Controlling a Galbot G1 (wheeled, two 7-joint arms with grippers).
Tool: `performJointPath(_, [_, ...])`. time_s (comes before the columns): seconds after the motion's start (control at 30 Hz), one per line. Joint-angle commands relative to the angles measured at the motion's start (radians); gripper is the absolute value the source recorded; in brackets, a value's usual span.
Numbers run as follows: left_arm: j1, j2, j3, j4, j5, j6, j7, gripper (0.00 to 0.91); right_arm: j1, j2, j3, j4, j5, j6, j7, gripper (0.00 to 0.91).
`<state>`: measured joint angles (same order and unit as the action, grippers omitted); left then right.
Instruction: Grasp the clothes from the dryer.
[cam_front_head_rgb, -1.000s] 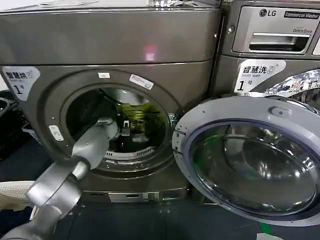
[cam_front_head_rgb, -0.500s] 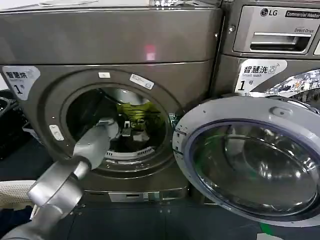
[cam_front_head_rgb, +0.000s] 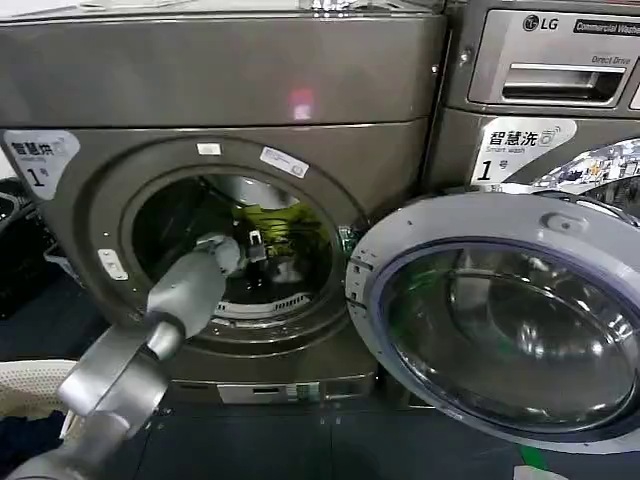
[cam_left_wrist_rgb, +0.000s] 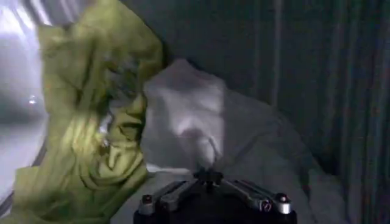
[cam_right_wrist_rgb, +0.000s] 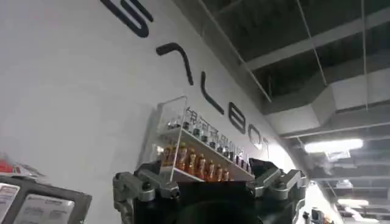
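Left wrist view: left claw (cam_left_wrist_rgb: 210, 178) pinched shut on the clothes (cam_left_wrist_rgb: 189, 115) inside the dryer (cam_front_head_rgb: 220, 90).

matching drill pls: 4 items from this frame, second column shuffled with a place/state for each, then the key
Items:
1. olive yellow-green cloth
2. pale grey cloth
3. dryer door
4. left gripper

Place or state:
A. swung open to the right of the porthole
B. reached inside the drum of the dryer
C. draped at the drum's back, bright beside the paler piece
D. bunched straight ahead of the left gripper

Pairs: 1-C, 2-D, 3-A, 4-B
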<state>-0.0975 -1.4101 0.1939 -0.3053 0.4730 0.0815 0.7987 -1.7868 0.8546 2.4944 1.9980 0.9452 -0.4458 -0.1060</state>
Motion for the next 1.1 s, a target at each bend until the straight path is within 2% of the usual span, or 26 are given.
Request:
performJointPath(0.03, [0.065,-0.003,-0.194,-0.098,-0.476,0.074,-0.206,0.0,0.004,0.002,-0.009,0.001,0.0,0.0,0.001,0.907])
performJointPath(0.1, [0.108,-0.009,-0.232,-0.135,-0.565,0.036,-0.277,0.0,0.009,0.001,-0.015,0.002,0.0,0.0,0.001,0.907])
performJointPath(0.23, [0.184,-0.036,-0.372,-0.236,-0.69,0.056,-0.367,0.0,0.012,-0.003,-0.024,0.002,-0.005,0.0,0.002,0.907])
performJointPath(0.43, [0.281,-0.062,-0.504,-0.43,-0.743,-0.03,-0.548,0.0,0.016,-0.006,-0.032,0.004,-0.013,0.002,0.001,0.907])
performJointPath(0.57, [0.34,-0.071,-0.56,-0.55,-0.739,-0.081,-0.705,0.0,0.021,-0.005,-0.039,0.005,-0.015,0.006,0.001,0.907])
performJointPath(0.8, [0.516,-0.08,-0.582,-0.77,-0.678,-0.107,-0.933,0.0,0.026,-0.005,-0.043,0.006,-0.015,0.015,0.002,0.907])
performJointPath(1.1, [0.688,-0.1,-0.603,-0.924,-0.526,-0.208,-1.053,0.0,0.02,0.0,-0.031,0.004,-0.014,0.035,0.009,0.907])
